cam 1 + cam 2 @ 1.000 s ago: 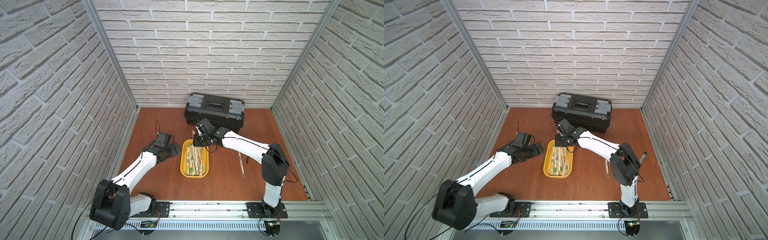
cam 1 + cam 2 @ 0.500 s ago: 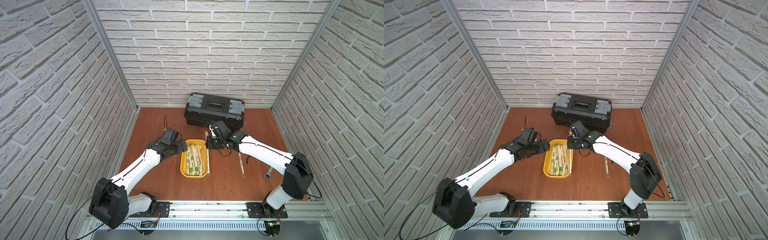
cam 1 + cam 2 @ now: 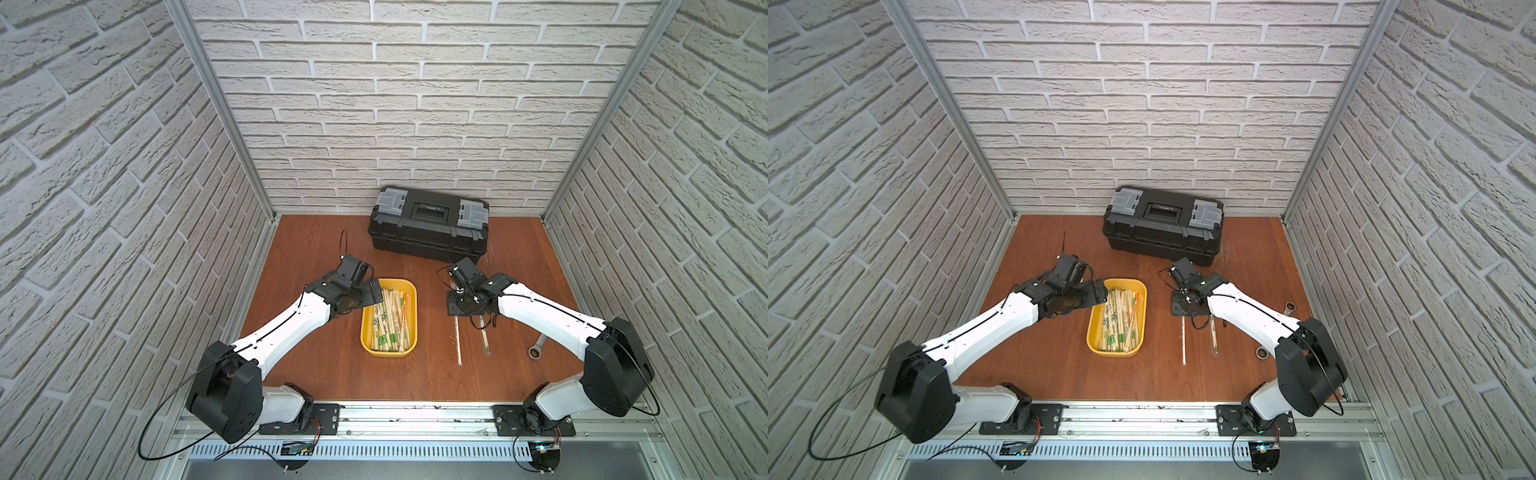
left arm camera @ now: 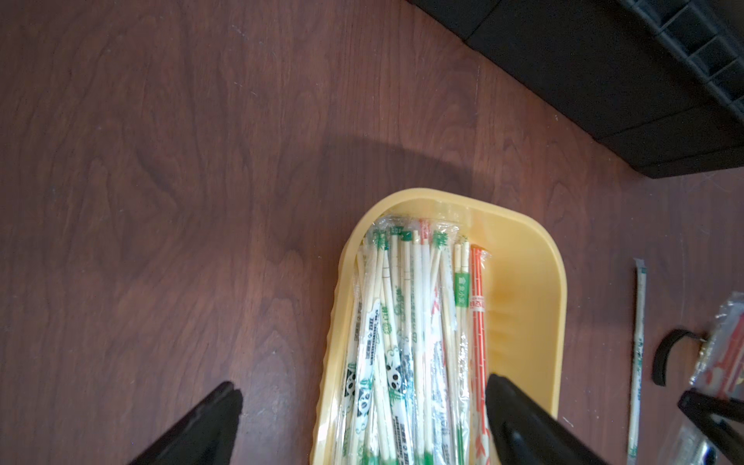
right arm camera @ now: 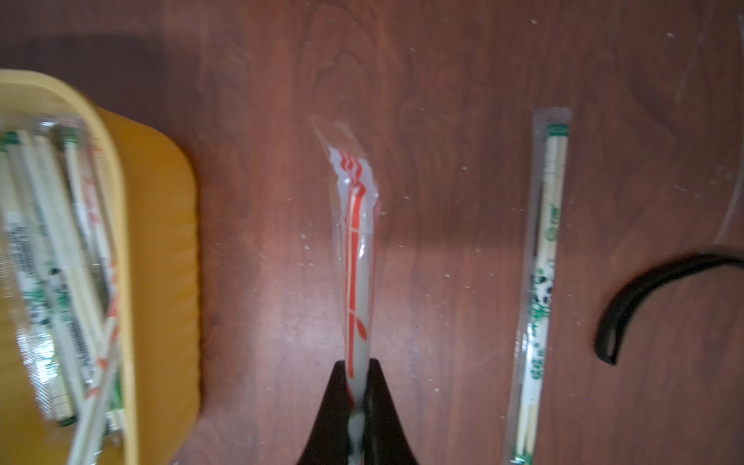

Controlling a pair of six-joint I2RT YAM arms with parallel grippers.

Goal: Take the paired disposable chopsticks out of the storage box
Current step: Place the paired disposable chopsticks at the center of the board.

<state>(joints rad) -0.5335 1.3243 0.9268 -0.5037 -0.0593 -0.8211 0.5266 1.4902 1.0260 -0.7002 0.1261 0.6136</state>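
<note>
Yellow storage box [image 3: 388, 351] sits on the tabletop [image 3: 332, 365], holding the paired disposable chopsticks [image 3: 392, 324]; left jaws hang spread above its far-left corner, right jaws pinch one orange-printed pair [image 5: 354, 257] to its right.

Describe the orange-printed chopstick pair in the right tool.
The orange-printed pair is pale sticks in a clear plastic sleeve with an orange-red stem print; the sleeve's far tip is empty and crumpled. The right tool is shut partway along the pair. It extends roughly level over the table, between the yellow tray and a green-printed pair; table contact unclear.
</note>
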